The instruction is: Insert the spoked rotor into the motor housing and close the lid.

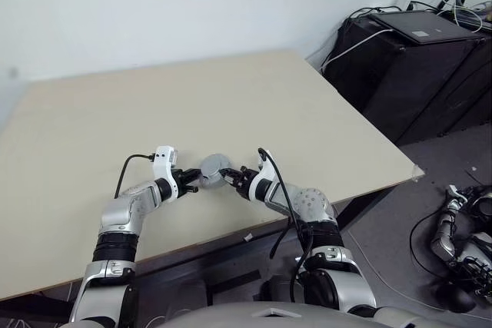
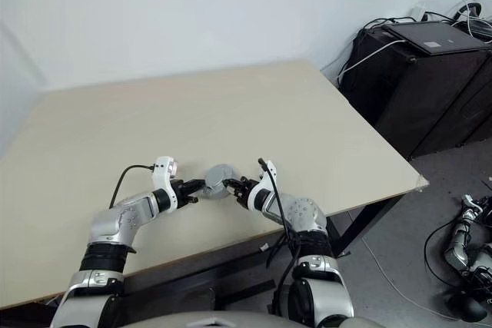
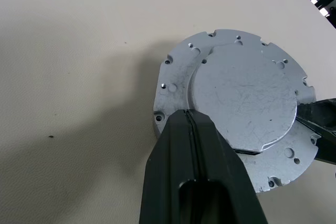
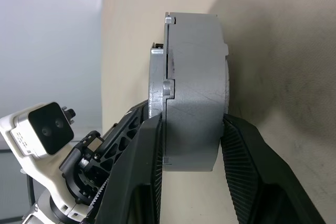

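A silver-grey drum, the motor housing (image 4: pixel 194 87) with the lid (image 3: pixel 241 93) closed on it, is held roughly flat low over the table near its front edge (image 1: pixel 214 167). My right gripper (image 4: pixel 191 119) is shut on it, one finger on each flat face. My left gripper (image 3: pixel 189 116) is shut, its joined tips at the rim of the plate face with the small holes; whether they touch it is unclear. Both grippers meet at the drum, the left (image 1: pixel 192 187) on its left and the right (image 1: pixel 231 178) on its right. The spoked rotor is hidden.
The beige table (image 1: pixel 192 97) stretches wide behind and to both sides. A black cabinet (image 1: pixel 415 59) with a laptop and cables stands off the table's right back corner. Cables and a robot part (image 1: pixel 461 236) lie on the floor at the right.
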Motion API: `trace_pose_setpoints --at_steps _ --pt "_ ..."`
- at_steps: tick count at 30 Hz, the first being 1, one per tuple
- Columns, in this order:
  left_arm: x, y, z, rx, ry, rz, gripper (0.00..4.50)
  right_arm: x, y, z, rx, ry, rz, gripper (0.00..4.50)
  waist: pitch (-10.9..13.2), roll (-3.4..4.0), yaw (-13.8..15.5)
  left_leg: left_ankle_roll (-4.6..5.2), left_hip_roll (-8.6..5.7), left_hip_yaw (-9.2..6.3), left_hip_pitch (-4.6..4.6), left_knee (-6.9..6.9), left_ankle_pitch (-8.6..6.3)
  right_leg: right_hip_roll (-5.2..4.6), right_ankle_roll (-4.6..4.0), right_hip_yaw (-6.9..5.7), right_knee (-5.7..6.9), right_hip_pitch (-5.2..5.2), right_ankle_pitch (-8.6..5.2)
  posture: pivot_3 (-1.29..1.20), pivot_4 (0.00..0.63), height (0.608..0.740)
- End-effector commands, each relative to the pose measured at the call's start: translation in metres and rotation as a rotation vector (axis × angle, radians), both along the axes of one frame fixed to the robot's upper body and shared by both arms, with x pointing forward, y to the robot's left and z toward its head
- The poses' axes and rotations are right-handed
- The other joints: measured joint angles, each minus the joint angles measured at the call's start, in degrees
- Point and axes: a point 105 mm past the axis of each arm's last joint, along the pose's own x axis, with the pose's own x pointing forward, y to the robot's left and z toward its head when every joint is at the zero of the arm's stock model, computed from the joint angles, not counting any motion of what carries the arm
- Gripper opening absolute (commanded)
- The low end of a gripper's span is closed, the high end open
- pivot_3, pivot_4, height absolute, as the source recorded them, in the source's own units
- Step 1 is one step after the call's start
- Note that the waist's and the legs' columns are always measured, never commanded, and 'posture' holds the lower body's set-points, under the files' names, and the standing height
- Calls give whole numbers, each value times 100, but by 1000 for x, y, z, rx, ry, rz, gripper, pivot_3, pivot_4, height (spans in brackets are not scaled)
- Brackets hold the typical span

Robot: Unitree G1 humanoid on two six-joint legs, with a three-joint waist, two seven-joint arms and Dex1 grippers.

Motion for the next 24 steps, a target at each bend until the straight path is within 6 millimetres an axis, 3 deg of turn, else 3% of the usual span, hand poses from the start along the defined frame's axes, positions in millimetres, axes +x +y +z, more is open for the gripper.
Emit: trace_pose_setpoints --at_steps 1,9,17,20,24 --pt "-4 -23 -1 -41 12 -67 0 -4 46 39 148 -80 82 1288 0 0 0 0 0 0 0 0 0 0 0 0 0 0 0 0 0 740" --pt "0 -17 15 -79 -78 -3 0 -3 31 38 151 -71 29 1288 4 -3 -11 0 0 1 -5 -2 0 0 0 2 -2 -4 0 0 0 740" --pt "-2 -8 62 -353 -221 177 0 2 8 51 236 -102 -49 1288 51 -35 -27 0 2 0 -24 -4 0 1 0 1 -3 -20 1 0 0 740" --pt "-12 -3 76 -517 -245 248 0 2 5 58 274 -125 -61 1288 52 -33 -59 1 3 0 -24 -6 -1 2 -1 2 -3 -21 0 0 0 740" --pt "-31 -3 78 -645 -226 288 0 3 0 64 294 -139 -80 1288 55 -35 -69 3 3 0 -24 -7 -2 4 -2 2 -4 -22 -1 0 0 740"
